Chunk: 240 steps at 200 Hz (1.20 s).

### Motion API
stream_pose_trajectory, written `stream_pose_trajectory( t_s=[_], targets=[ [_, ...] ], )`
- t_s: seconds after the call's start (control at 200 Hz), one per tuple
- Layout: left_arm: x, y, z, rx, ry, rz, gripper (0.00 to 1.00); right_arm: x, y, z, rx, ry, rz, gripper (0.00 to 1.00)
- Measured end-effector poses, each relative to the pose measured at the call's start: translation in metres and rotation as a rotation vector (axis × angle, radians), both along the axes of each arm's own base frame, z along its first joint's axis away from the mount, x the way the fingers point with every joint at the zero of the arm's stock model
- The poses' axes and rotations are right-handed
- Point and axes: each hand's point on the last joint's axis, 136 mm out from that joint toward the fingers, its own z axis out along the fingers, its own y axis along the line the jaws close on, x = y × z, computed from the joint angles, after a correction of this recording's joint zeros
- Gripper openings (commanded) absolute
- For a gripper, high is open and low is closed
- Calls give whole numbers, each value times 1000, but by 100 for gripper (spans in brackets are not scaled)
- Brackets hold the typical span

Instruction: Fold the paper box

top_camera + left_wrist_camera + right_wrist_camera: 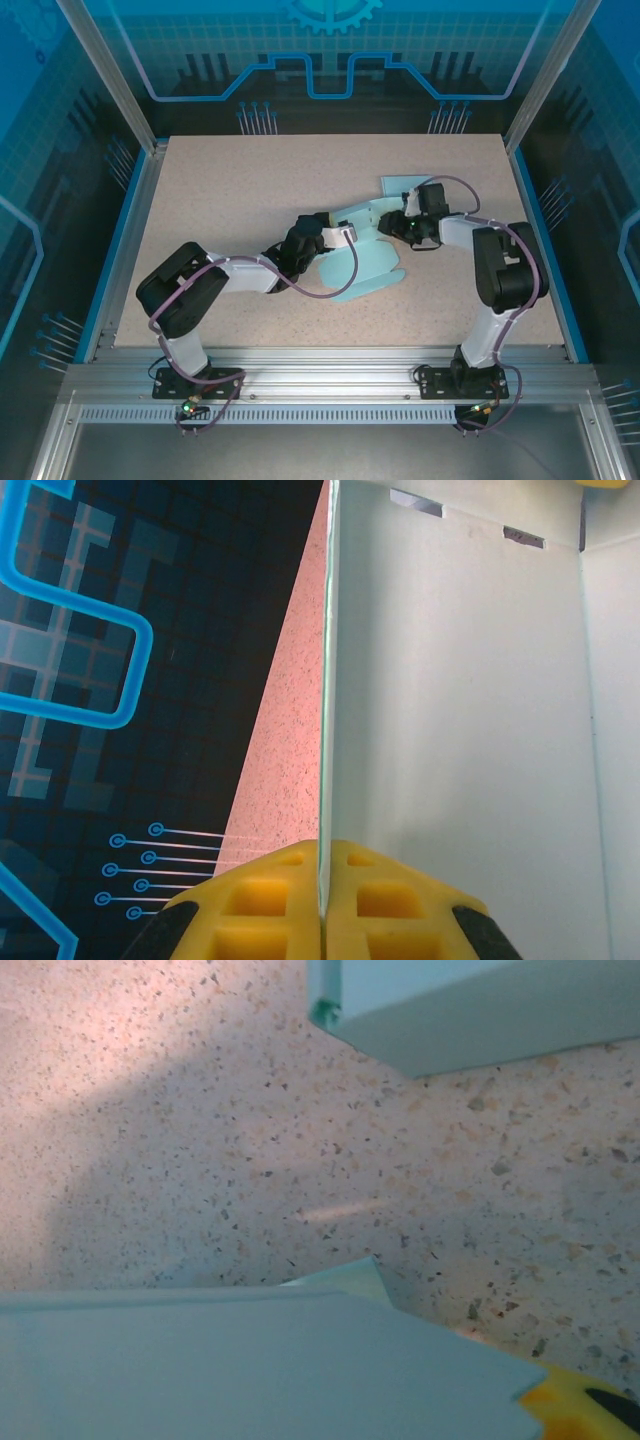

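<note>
On the speckled, blue-walled table (250, 180), left tool (322, 865) pinches the paper box (367, 268); right tool (398, 226) unclear.

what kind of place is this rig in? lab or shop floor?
Looks like a lab robot cell, not a shop floor: aluminium frame around a speckled table, blue circuit-print panels as walls, one paper box on the table.

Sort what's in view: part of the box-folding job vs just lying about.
Job:
paper box
left gripper, clamped on a box panel
right gripper, at the box's far side

Not the job (fixtures):
table
aluminium frame
blue backdrop
</note>
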Motion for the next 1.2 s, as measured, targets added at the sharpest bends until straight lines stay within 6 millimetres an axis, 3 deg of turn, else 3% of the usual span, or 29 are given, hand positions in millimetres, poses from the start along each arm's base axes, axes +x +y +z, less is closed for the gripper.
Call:
stream_pose_trajectory(
  t_s=[0.475, 0.58, 0.705, 0.795, 0.95, 1.201],
  targets=[
    [0, 0, 0, 0, 0, 0, 0, 6, -6, -3, -37, -2, -21, 55],
    [0, 0, 0, 0, 0, 0, 0, 7, -6, -4, -40, -1, -23, 51],
    [0, 0, 0, 1, 0, 1, 0, 7, -3, -2, -28, -5, -11, 33],
    [0, 1, 0, 4, 0, 6, 0, 7, 0, -1, -17, -6, -5, 27],
    [2, 4, -2, 14, -2, 23, 0, 6, 1, 2, -12, -6, -8, 27],
    [7, 8, -9, 32, 1, 58, 0, -1, 1, 22, -1, -31, -31, 29]
  ],
)
